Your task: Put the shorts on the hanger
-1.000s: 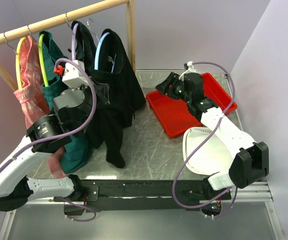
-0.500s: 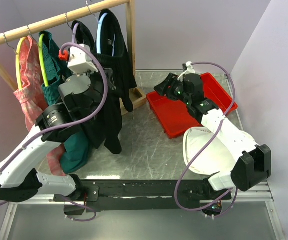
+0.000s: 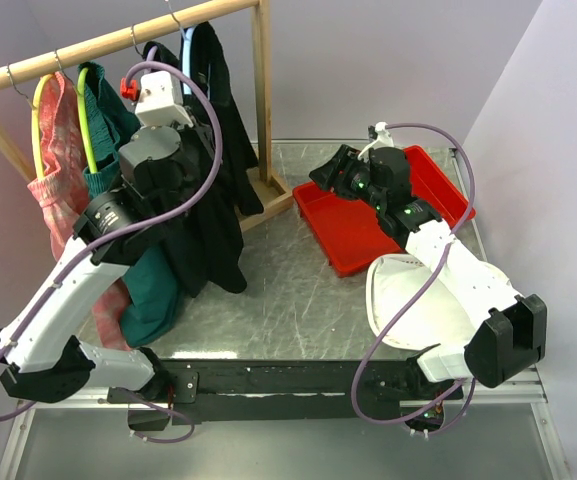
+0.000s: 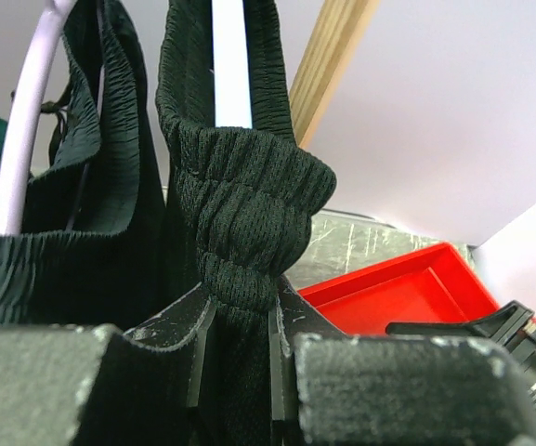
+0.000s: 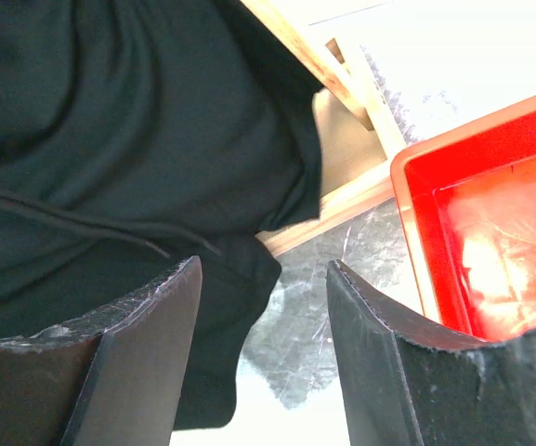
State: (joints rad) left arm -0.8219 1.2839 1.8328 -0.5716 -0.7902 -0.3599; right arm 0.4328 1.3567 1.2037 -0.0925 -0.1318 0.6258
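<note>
From above, my left gripper (image 3: 204,162) is up by the wooden rail (image 3: 98,45), and the black soft fabric shorts (image 3: 223,215) hang long-axis down on the thin light blue hanger (image 3: 187,55), above the metal table (image 3: 298,290). I cannot tell whether the hook has caught.

At my left wrist, the jaws pinch the bunched waistband, with the hanger bar straight above.

At my right wrist, my right gripper (image 5: 258,297) is spread and empty, well apart from the shorts, which lie up and left. The left arm is nearer.

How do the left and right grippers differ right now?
The left gripper is shut on the shorts at the waistband, high at the rack. The right gripper is open and empty, low by the red tray. Both have dark fingers.
</note>
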